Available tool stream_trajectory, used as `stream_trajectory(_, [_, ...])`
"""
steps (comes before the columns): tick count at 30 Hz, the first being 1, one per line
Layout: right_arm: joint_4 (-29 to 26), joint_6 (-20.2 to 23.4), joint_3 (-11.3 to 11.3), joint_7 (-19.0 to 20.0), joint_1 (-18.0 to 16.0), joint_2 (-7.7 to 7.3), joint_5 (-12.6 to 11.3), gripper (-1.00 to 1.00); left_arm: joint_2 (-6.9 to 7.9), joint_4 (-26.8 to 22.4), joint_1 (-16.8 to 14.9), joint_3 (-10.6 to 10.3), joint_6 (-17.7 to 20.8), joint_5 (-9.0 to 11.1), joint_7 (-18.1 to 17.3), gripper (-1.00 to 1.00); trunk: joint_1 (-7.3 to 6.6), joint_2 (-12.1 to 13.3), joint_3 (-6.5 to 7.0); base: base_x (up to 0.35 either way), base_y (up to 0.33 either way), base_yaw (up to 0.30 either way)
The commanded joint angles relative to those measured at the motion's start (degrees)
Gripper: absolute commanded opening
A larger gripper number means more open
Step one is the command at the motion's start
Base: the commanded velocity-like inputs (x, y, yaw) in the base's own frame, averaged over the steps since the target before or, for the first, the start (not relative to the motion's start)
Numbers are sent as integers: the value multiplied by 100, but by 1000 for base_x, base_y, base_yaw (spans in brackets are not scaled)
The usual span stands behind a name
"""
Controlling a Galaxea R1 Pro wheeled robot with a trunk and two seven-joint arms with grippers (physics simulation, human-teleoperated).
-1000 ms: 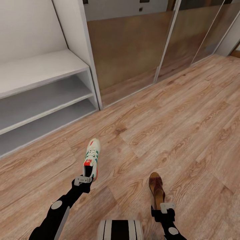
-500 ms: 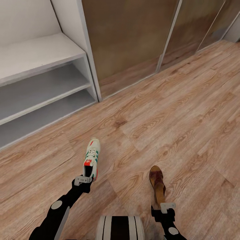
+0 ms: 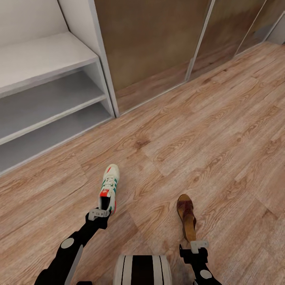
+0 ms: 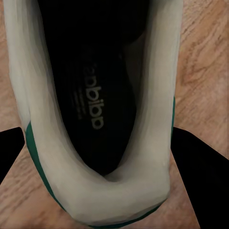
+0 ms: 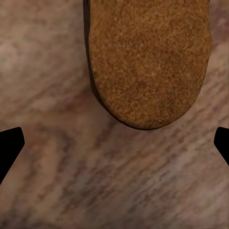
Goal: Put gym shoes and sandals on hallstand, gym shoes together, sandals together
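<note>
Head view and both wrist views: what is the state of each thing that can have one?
gym shoe: upright, toe pointing away from the robot, heel gripped.
sandal: sole down on the corridor floor, not gripped.
left gripper: shut on gym shoe, fingers against its heel sides.
right gripper: open, fingers wide apart, behind the sandal's heel.
hallstand: open-fronted, standing on the floor.

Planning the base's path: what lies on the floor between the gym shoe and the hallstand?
Nothing: in the head view, bare corridor floor runs from the gym shoe to the hallstand.
</note>
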Motion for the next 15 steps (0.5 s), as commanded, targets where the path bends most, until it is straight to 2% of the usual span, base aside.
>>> stream_trajectory(1, [4, -16, -38, -16, -3, 4, 59, 100, -12, -14, -1, 19, 28, -24, -47, -100, -1, -1, -6, 0, 0, -27])
stream_trajectory(15, [4, -16, -38, -16, -3, 4, 59, 100, -17, -5, -1, 16, 31, -24, -55, -100, -1, -1, -12, 0, 0, -5])
